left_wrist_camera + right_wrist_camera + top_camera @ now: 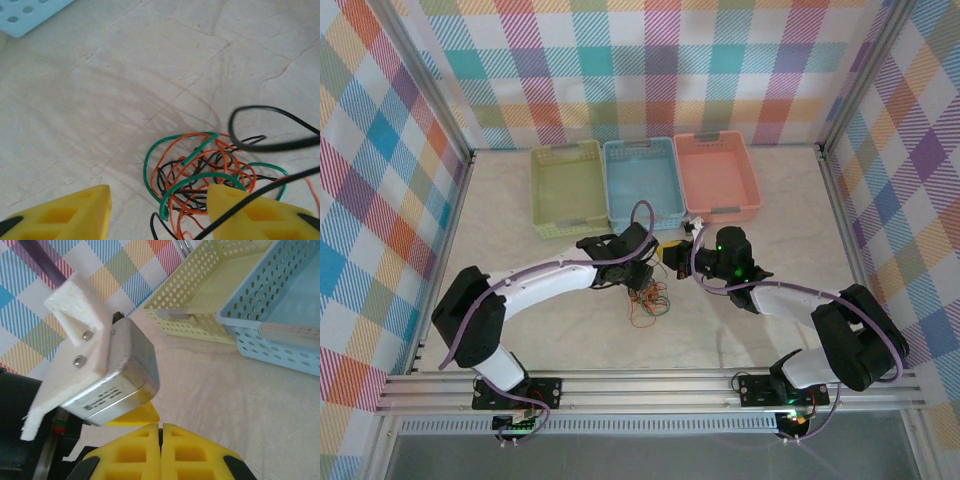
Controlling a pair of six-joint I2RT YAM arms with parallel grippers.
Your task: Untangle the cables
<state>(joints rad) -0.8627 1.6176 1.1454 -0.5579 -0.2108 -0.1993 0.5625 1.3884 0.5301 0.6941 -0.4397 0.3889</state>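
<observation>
The apparently light, springy cables point(648, 300) are being straddled on the worktop point(580, 340) near the blue basket point(642, 143) by the parted left jaws, the right jaws being clenched on a black strand; a black outer loop point(270, 148) is being judged the safest hold.

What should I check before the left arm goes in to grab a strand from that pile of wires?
1. Left gripper open: ok, its fingers stand apart just above the pile.
2. Cables separated: not ok, orange, green and black are knotted in one pile.
3. A strand lined up between the left fingers: ok, green and black loops lie there, none gripped.
4. Right gripper holding a strand: ok, its fingers are shut together on a black wire.
5. Pile clear of the blue basket: ok, it lies on bare table.
</observation>
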